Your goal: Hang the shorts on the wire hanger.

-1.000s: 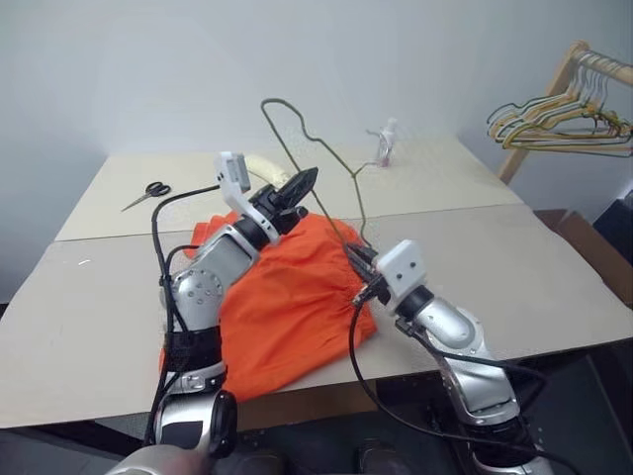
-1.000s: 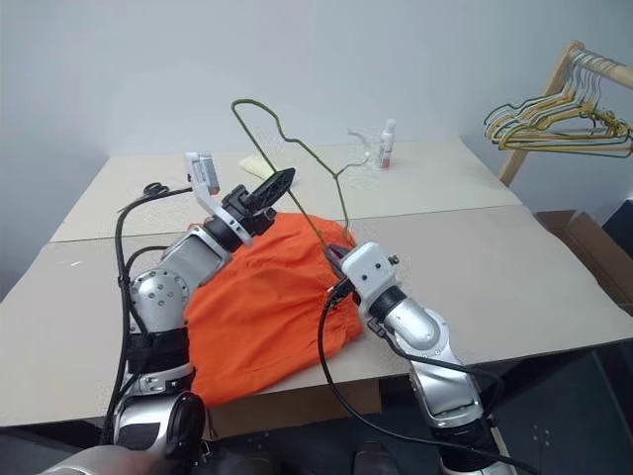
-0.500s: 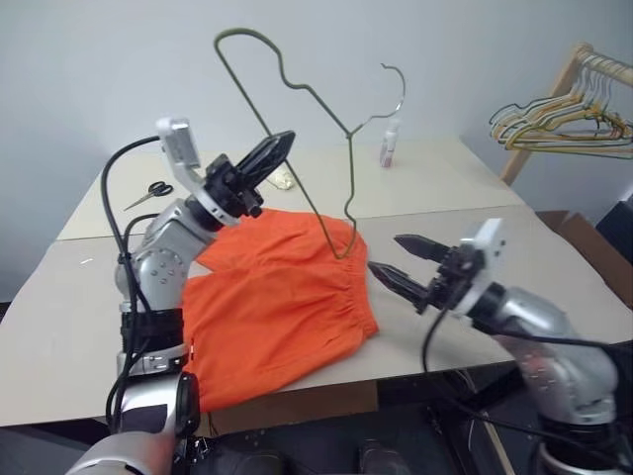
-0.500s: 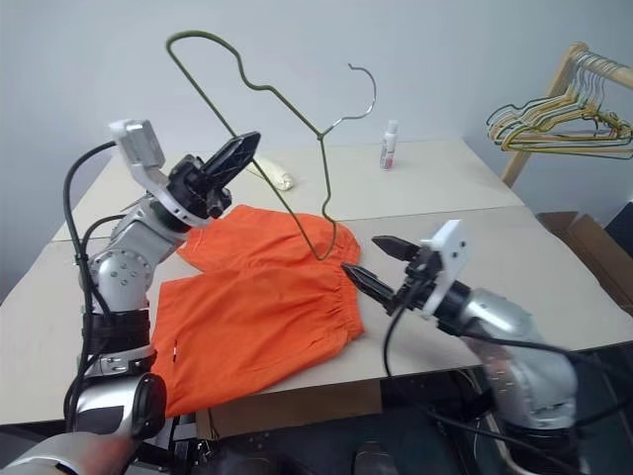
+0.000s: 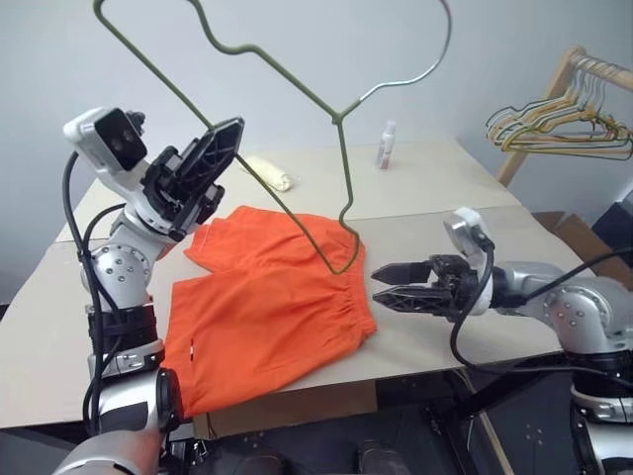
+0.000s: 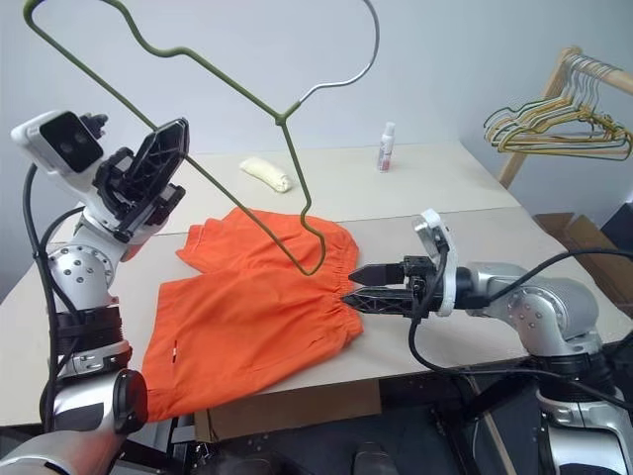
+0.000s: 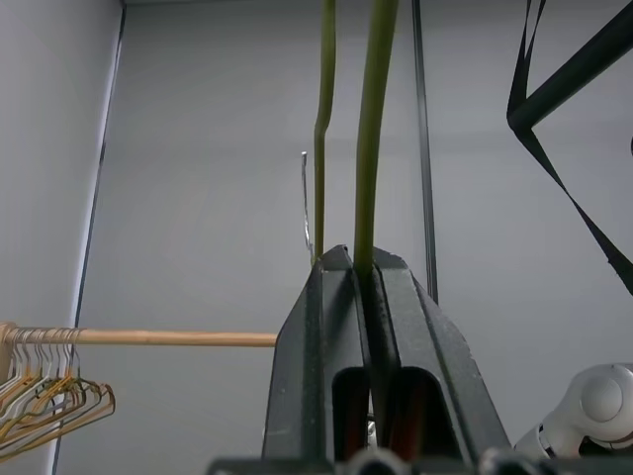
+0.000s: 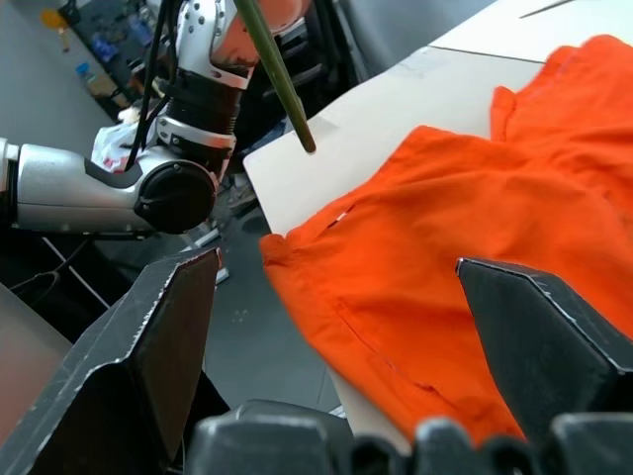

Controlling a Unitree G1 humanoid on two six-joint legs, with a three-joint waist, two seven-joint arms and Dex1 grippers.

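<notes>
Currently lifting thin grey-green wire hanger (image 5: 297,99), pinched by left gripper (image 5: 203,163); bright orange fabric shorts (image 5: 272,302) flat on beige table (image 5: 465,188). Right gripper (image 5: 394,284) spread beside waistband. Best: pinch waistband edge, thread hanger's lower end into waist opening.

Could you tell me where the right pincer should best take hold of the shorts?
Probably the gathered waistband of the shorts, approached level from the robot's right. That edge faces the open right pincer, and the bunched elastic gives more to pinch than flat cloth.
</notes>
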